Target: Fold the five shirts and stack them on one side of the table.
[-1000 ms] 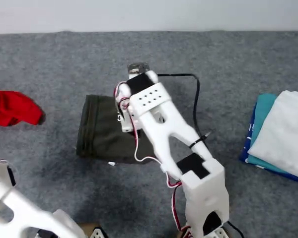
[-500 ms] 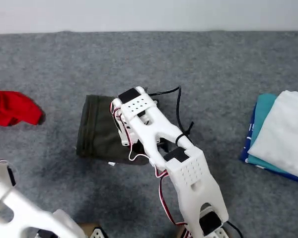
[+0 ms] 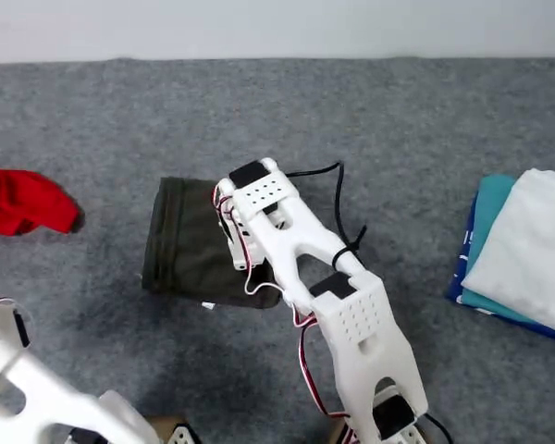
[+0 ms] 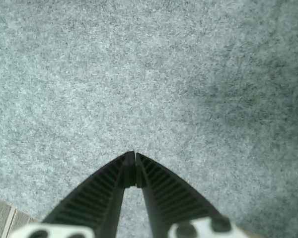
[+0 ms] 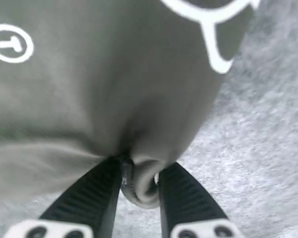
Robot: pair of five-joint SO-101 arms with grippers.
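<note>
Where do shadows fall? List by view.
High view: soft shadow on the grey cover beneath the right arm, another beside the red shirt. Left wrist view: dim patch beyond the left gripper. Right wrist view: dark shirt shaded at the right gripper.

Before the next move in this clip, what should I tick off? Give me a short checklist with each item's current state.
1. Right gripper pinching a fold of the dark olive cloth shirt: ok.
2. Olive shirt's folds tidy under the arm: cannot tell.
3. Left gripper shut over the grey felt table cover, away from any cloth: ok.
4. Stack of folded shirts, white on top, lying at the table's side: ok.
5. Red crumpled shirt folded: not ok.
</note>
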